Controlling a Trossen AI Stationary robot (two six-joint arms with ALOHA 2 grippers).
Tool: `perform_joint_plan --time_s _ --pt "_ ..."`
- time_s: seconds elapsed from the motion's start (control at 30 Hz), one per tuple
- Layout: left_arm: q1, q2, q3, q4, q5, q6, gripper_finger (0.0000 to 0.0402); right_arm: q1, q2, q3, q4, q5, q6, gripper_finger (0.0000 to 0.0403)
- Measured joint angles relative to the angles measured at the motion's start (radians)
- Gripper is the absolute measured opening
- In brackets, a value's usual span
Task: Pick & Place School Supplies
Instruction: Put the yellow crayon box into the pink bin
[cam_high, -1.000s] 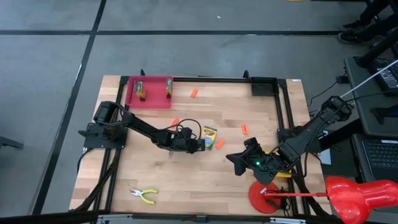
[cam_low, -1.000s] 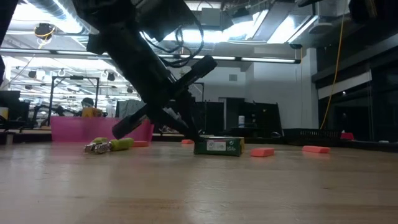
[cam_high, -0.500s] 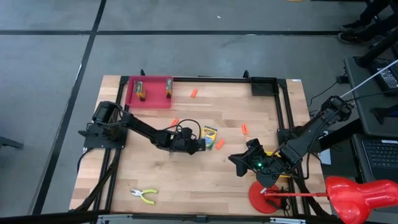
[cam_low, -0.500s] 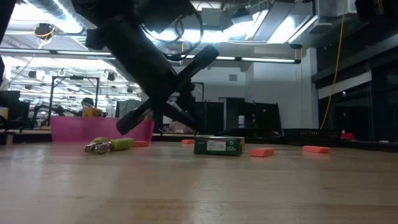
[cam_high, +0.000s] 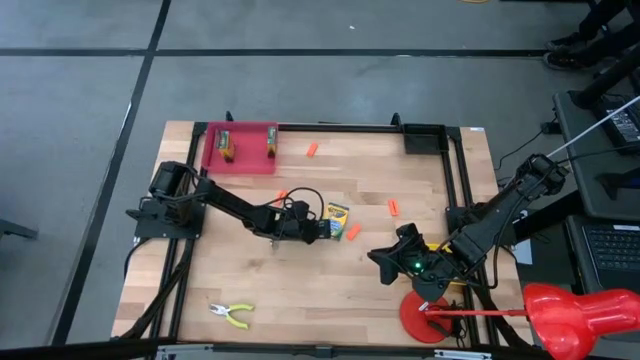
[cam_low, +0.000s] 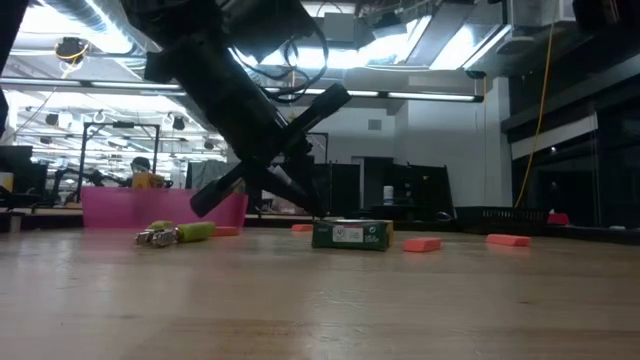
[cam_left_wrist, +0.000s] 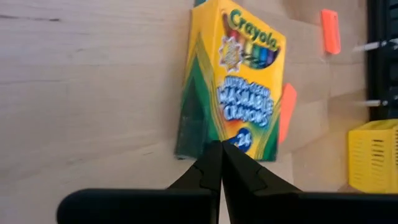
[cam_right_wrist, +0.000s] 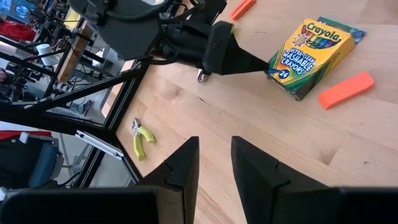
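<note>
Where grained wood shows, glossy rectangular crayon box (cam_left_wrist: 239, 87); flat orange stubs (cam_left_wrist: 286, 112).

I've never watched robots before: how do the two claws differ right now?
The left gripper has its fingers pressed shut, tips right against the crayon box; the right gripper has its fingers apart, with nothing between them. The left one is near the middle of the table; the right one is nearer the table's right side, away from the box. Both are dark, two-fingered, and hold nothing.

Left gripper (cam_high: 322, 228) closer against crayon box (cam_high: 337, 215).
</note>
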Motion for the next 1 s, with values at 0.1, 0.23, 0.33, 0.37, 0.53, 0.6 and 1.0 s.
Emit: perform_joint_plan --time_s 0.1,0.23,0.33,0.37,0.53,0.6,1.0 --pt "-0.009 0.000 0.000 -0.011 -0.001 0.000 0.0002 0.000 0.000 0.000 0.000 0.000 0.000 0.0098" --pt "-0.018 0.009 0.001 -0.011 -0.004 -0.007 0.0002 0.000 0.000 0.000 0.000 0.003 0.000 0.0098" --pt "-0.031 0.010 0.001 -0.014 -0.009 -0.017 0.0002 0.000 0.000 0.000 0.000 0.004 0.000 0.0098" --pt "-0.036 0.012 0.001 -0.016 -0.011 -0.020 0.0002 0.000 0.000 0.000 0.000 0.005 0.000 0.0098" --pt "-0.057 0.018 0.002 -0.022 -0.001 -0.031 0.0002 0.003 0.000 0.000 0.000 0.005 0.000 0.0098" --pt "-0.067 0.019 0.001 -0.047 -0.004 -0.049 0.0002 0.003 0.000 0.000 0.000 0.006 0.000 0.0098" --pt "-0.080 0.022 -0.001 -0.073 -0.024 -0.073 0.0002 0.004 0.000 0.000 0.019 0.008 -0.027 0.0098"
